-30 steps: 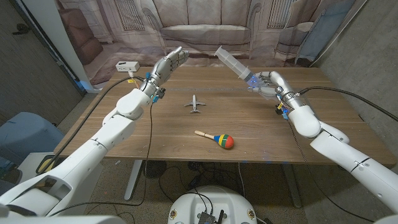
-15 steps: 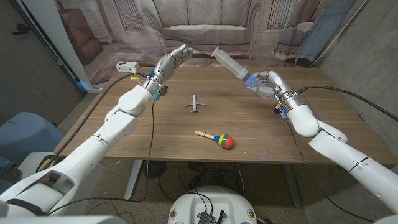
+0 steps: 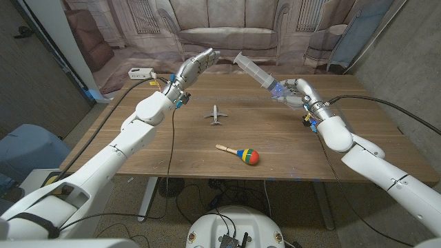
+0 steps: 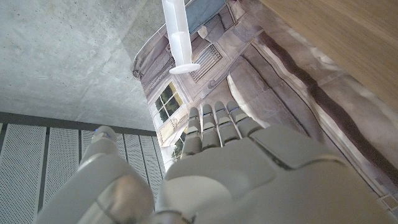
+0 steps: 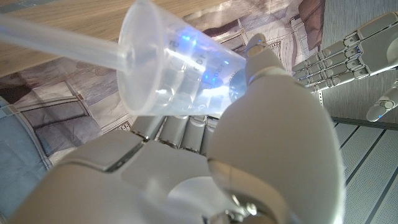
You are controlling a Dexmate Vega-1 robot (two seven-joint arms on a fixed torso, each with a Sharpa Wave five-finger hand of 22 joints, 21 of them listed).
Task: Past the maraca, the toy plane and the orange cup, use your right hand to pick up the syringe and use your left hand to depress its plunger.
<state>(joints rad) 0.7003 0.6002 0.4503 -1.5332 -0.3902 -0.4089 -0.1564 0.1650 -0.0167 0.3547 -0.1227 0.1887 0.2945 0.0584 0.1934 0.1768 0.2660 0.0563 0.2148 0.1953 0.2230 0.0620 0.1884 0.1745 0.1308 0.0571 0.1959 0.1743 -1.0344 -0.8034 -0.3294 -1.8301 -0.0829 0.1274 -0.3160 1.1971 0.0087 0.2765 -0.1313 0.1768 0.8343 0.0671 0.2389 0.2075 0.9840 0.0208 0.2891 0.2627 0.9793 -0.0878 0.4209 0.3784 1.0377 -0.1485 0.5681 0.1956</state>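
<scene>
A: Right, status on the syringe (image 3: 256, 71)?

B: Off the tabletop (image 3: 289, 148), held by the right hand (image 3: 295, 92) over the far right part. Fingers wrapped round the barrel end; blue light glows through the clear plastic at the grip in the head view and right wrist view. It's tilted, plunger end pointing up and towards the robot's left.

A: Plunger?

B: Flange of the plunger (image 4: 185, 68) shows in the left wrist view, just ahead of the left fingertips with a gap. Not touching.

A: Left hand?

B: Left hand (image 3: 193, 67) is raised over the far edge, left of centre. Fingers straight, close together, reaching towards the plunger end, nothing held. Right wrist view shows those same extended fingers (image 5: 348, 53) beyond the syringe barrel.

A: Other items?

B: Toy plane (image 3: 217, 114) sits mid-tabletop, between the two arms. Maraca (image 3: 239, 153) lies nearer the front edge, coloured head towards the robot's right. White power strip (image 3: 140, 73) at the far left corner. Can't spot an orange cup.

A: Backdrop?

B: Printed cloth with a sofa (image 3: 227, 34) behind the tabletop.
</scene>
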